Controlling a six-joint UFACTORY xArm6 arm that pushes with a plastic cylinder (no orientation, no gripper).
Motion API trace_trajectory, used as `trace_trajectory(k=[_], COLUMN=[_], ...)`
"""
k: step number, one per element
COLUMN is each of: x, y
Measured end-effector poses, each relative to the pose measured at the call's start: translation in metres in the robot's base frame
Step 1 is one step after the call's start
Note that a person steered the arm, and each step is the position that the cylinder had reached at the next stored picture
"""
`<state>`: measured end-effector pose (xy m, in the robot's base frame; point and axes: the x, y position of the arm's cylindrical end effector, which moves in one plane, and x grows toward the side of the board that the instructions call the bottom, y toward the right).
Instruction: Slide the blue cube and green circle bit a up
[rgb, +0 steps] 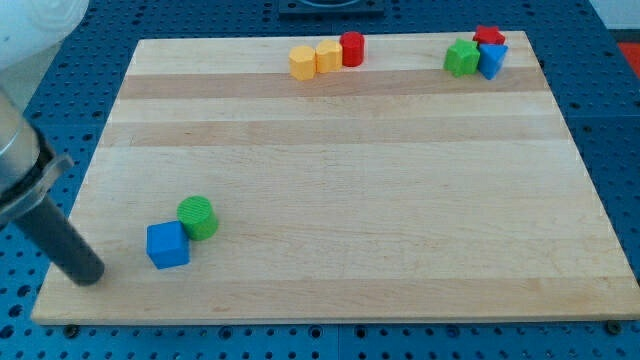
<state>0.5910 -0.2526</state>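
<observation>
The blue cube (167, 245) lies near the board's bottom left corner. The green circle block (197, 216) touches its upper right corner. My tip (89, 275) is at the board's bottom left, to the left of the blue cube and slightly below it, a short gap away. The dark rod slants up to the view's left edge.
A yellow hexagon block (302, 62), a yellow block (328, 56) and a red cylinder (351, 48) sit in a row at the top middle. A green block (461, 57), a blue block (491, 61) and a red block (488, 36) cluster at the top right. The wooden board (360, 190) lies on blue pegboard.
</observation>
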Motion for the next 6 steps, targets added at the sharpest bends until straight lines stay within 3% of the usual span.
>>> trace_trajectory(k=[6], x=[-0.031], y=[0.080])
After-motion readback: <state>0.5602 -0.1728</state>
